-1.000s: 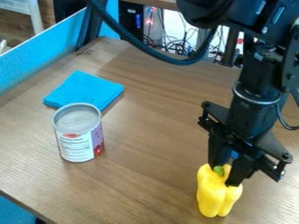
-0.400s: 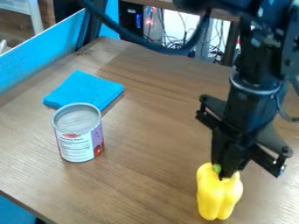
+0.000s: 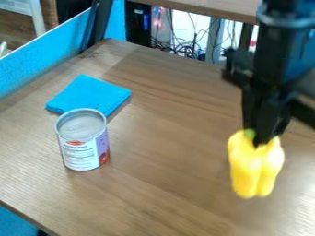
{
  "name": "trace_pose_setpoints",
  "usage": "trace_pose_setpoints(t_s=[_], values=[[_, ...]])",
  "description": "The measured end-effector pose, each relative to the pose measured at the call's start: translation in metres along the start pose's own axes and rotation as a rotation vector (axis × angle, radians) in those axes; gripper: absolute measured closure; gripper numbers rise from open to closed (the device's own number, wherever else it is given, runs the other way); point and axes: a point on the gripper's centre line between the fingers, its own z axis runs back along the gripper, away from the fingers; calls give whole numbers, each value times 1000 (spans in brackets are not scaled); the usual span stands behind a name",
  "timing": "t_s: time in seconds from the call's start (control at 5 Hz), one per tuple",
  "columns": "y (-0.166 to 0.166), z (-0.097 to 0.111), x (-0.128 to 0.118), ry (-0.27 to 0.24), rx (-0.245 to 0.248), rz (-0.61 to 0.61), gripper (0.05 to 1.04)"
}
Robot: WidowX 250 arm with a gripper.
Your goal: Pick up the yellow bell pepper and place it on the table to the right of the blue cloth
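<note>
Tool [image 3: 256, 137]: clenched on the yellow bell pepper [image 3: 246, 168] at its stem end.
Pepper: held upright over the surface [image 3: 160, 189], well apart from the can [image 3: 85, 147].
Grip: best kept firm, with swinging avoided.

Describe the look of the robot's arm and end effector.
The arm is black, with a greyish ring around its thick upper part. The end effector is also black, with angular side brackets and two narrow fingers.
</note>
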Motion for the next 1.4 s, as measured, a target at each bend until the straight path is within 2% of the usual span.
trace_pose_setpoints(t_s=[0.2,0.4,0.8,1.2,1.4], values=[[23,22,12,-34,-15,67,996],[54,41,29,-82,1,148,996],[116,48,61,-128,11,291,996],[163,17,77,-113,45,362,996],[186,-7,74,-66,65,403,996]])
